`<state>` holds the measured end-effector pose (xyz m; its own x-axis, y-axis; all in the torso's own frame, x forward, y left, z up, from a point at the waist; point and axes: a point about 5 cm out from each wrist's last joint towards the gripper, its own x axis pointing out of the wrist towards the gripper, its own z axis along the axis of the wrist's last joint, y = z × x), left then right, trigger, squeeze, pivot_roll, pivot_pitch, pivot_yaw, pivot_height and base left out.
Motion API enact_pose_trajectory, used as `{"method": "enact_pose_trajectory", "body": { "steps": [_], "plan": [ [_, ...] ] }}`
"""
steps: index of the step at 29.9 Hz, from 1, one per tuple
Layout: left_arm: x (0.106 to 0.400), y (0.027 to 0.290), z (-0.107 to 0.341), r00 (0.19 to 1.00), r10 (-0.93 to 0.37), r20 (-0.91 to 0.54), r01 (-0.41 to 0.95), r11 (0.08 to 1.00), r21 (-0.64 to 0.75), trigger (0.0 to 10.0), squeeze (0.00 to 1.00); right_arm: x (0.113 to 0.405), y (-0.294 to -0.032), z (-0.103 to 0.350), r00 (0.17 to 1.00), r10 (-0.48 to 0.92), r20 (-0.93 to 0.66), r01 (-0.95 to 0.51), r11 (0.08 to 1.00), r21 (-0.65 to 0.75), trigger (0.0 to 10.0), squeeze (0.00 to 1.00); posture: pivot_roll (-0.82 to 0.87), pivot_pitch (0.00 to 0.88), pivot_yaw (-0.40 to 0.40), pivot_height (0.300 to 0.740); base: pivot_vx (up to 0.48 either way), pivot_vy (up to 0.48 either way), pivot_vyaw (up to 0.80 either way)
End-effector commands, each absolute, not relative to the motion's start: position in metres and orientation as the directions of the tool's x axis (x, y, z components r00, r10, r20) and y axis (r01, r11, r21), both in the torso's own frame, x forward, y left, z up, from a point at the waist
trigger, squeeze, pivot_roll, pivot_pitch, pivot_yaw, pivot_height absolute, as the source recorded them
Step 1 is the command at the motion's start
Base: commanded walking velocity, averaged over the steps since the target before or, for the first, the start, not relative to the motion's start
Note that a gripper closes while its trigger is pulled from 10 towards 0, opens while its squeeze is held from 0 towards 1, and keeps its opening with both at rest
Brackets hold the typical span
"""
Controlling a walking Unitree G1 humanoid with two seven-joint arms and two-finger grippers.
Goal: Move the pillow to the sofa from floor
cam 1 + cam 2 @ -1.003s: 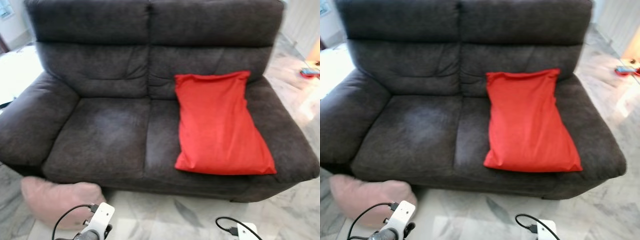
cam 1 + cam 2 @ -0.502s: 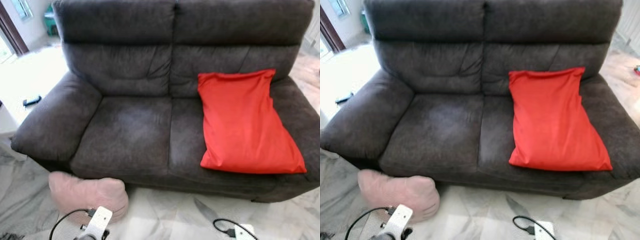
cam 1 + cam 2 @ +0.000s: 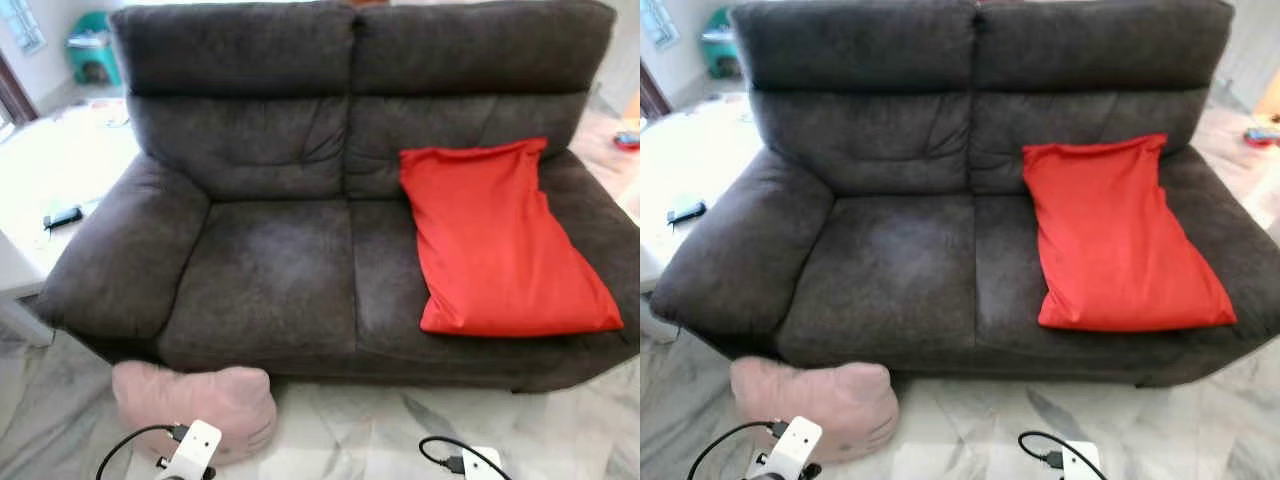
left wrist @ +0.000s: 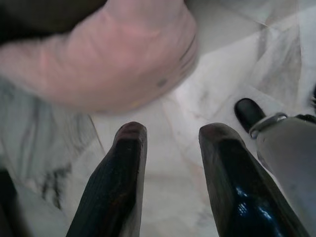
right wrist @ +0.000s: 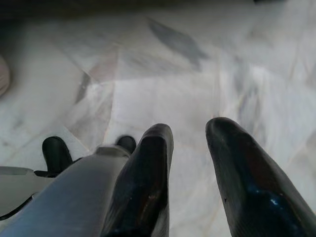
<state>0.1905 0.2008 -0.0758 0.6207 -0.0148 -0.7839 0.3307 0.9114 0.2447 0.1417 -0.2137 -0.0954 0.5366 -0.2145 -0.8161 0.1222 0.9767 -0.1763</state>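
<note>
A soft pink pillow lies on the marble floor in the lower left of the frame, pressed against the front of the dark gray sofa. A big red pillow leans on the sofa's right seat, with its top against the back. The left hand hangs over the floor near the pink pillow, its two black fingers spread apart and holding nothing. The right hand hangs over bare floor, its fingers also apart and empty. A white surface with a small dark thing on it stands at the far left.
</note>
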Motion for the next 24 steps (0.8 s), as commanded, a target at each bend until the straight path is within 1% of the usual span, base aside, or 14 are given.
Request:
{"method": "enact_pose_trajectory", "body": {
  "steps": [1, 2, 13, 19, 24],
  "plan": [
    [0.188, 0.203, -0.077, 0.614, -0.009, -0.789, 0.328, 0.912, 0.245, 10.0, 0.00, 0.132, -0.214, -0.099, 0.514, -0.207, -0.832, 0.128, 0.978, -0.165, 10.0, 0.00, -0.03, 0.028, 0.042, 0.740, 0.000, 0.337, -0.80],
    [0.188, 0.203, -0.077, 0.614, -0.009, -0.789, 0.328, 0.912, 0.246, 10.0, 0.00, 0.131, -0.215, -0.099, 0.514, -0.209, -0.832, 0.136, 0.977, -0.162, 10.0, 0.00, -0.03, 0.028, 0.043, 0.740, 0.000, 0.337, -0.56],
    [0.189, 0.204, -0.076, 0.615, -0.007, -0.788, 0.325, 0.913, 0.245, 10.0, 0.00, 0.129, -0.219, -0.099, 0.509, -0.211, -0.835, 0.132, 0.977, -0.167, 10.0, 0.00, -0.02, 0.039, 0.043, 0.740, 0.000, 0.337, 0.00],
    [0.190, 0.204, -0.076, 0.617, -0.007, -0.787, 0.321, 0.915, 0.243, 10.0, 0.00, 0.133, -0.211, -0.099, 0.529, -0.185, -0.828, 0.098, 0.983, -0.157, 10.0, 0.00, -0.02, 0.046, 0.042, 0.740, 0.000, 0.337, 0.00],
    [0.190, 0.204, -0.076, 0.617, -0.007, -0.787, 0.319, 0.916, 0.243, 10.0, 0.00, 0.136, -0.209, -0.098, 0.538, -0.177, -0.824, 0.099, 0.984, -0.147, 10.0, 0.00, -0.02, 0.050, 0.042, 0.740, 0.000, 0.335, 0.62]
  ]
}}
